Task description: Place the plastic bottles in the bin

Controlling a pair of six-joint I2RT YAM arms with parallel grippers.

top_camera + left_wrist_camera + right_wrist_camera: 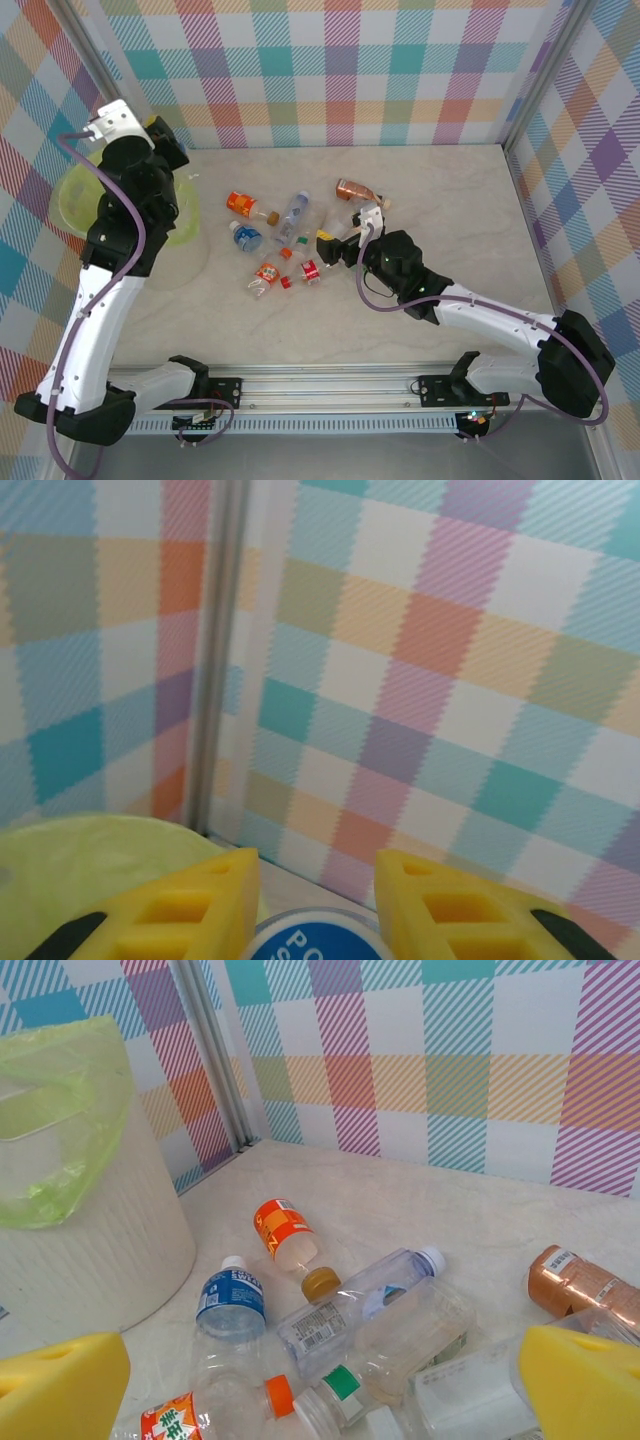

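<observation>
Left hand [315, 885] up at far edge of bin [68, 205], fingers closed on blue-label bottle [320, 942]. Right hand [320, 1390] wide open, empty, well above loose bottles [275, 245] lying mid-counter [450, 190]. Judged: empties, so light, thin-walled, slick, apt to roll. Grip gently across labelled body.

Between the fingers of my left gripper [315, 868], a blue-labelled bottle [318, 942] showed the white letters "PO"; the rest was cut off. Near my right gripper [322, 1360], an orange-labelled bottle [180, 1418] bore green-and-white characters I couldn't read, and a clear bottle [320, 1328] carried a barcode.
</observation>
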